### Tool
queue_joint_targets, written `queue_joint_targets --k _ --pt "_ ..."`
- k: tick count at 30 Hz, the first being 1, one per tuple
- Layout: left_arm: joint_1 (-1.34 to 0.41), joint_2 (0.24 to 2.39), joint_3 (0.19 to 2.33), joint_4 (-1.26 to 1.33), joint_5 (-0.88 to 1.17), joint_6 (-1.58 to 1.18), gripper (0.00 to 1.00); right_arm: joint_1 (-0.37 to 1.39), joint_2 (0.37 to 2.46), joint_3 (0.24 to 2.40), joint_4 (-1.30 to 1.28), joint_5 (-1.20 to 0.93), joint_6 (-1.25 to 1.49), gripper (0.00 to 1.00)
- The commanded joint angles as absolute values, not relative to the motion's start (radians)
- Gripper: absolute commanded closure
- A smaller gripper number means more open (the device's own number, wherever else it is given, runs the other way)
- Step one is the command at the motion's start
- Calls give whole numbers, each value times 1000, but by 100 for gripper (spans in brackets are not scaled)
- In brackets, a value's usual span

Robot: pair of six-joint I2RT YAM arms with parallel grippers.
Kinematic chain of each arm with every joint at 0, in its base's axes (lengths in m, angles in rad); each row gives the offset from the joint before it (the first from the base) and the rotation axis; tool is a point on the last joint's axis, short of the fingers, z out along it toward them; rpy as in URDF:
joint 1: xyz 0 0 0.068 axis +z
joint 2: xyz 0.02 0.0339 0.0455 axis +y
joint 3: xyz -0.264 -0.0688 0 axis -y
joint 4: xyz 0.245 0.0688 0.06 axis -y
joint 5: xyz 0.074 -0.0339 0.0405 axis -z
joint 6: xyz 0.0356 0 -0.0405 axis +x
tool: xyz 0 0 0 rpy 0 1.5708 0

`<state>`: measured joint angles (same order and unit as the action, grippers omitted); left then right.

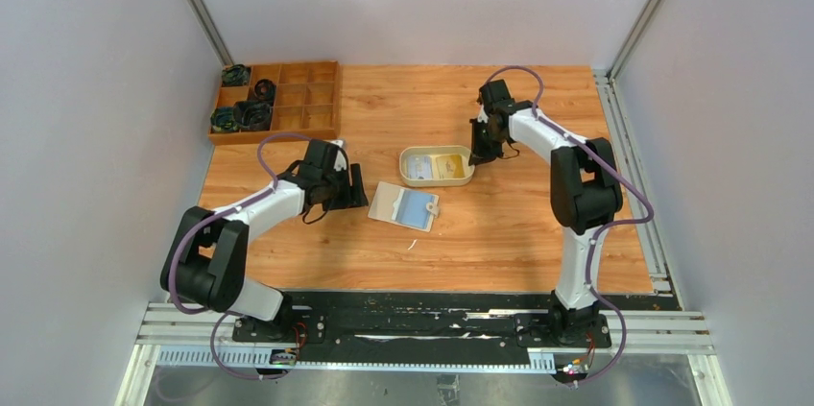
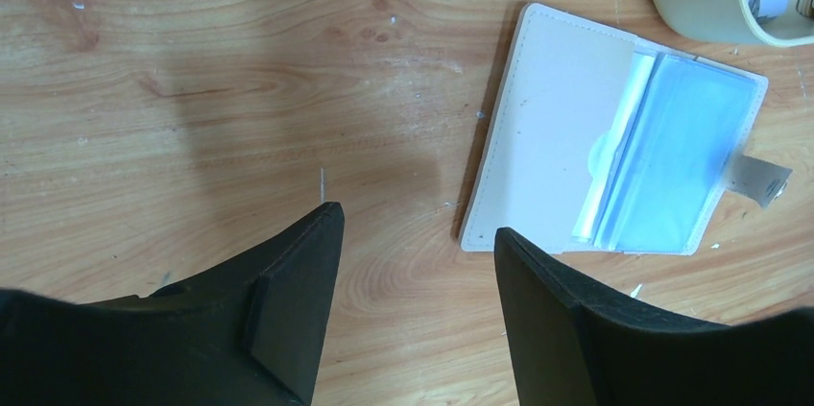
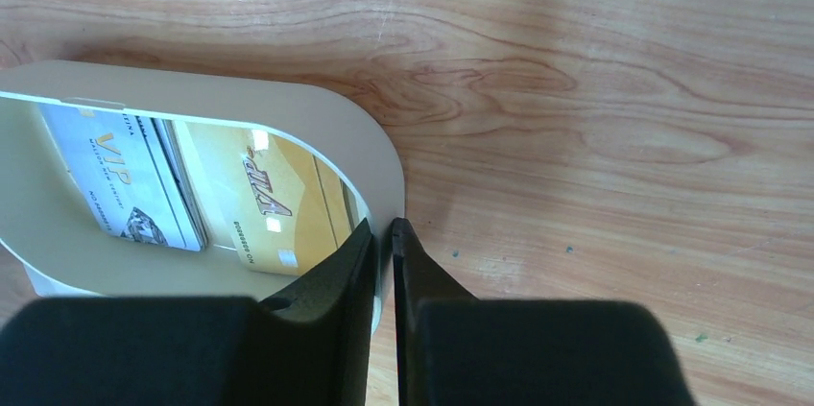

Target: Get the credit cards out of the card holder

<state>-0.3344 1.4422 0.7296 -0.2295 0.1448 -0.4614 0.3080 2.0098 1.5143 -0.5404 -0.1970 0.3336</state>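
The card holder (image 1: 405, 205) lies open and flat on the wooden table, cream on one half and pale-blue sleeves (image 2: 672, 156) on the other, its snap tab pointing right. Two stacks of credit cards lie in the oval beige tray (image 1: 437, 149): a pale one (image 3: 115, 171) and a yellow one (image 3: 278, 200). My left gripper (image 2: 415, 219) stands open just left of the card holder (image 2: 557, 137), nothing between its fingers. My right gripper (image 3: 382, 226) is shut on the tray's right wall (image 3: 288, 99), one finger inside and one outside.
A wooden organiser box (image 1: 278, 101) with dark items in its left cells stands at the back left. The tray's corner (image 2: 701, 3) shows beyond the card holder in the left wrist view. Grey walls enclose the table on three sides.
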Motion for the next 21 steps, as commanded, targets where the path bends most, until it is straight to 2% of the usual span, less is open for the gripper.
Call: queue_joint_targets --k 1,18,19,21 --pt "-337 1422 754 -251 132 -449 33 319 2038 1549 -572 -171 371 87" --pt "-337 1368 770 -274 139 -451 32 319 2140 1719 -617 -159 423 91" --pt "-337 1361 772 -278 138 -451 32 320 2149 1738 -621 -165 421 89" --pt "-337 1352 776 -290 132 -451 31 319 2149 1752 -623 -172 418 80"
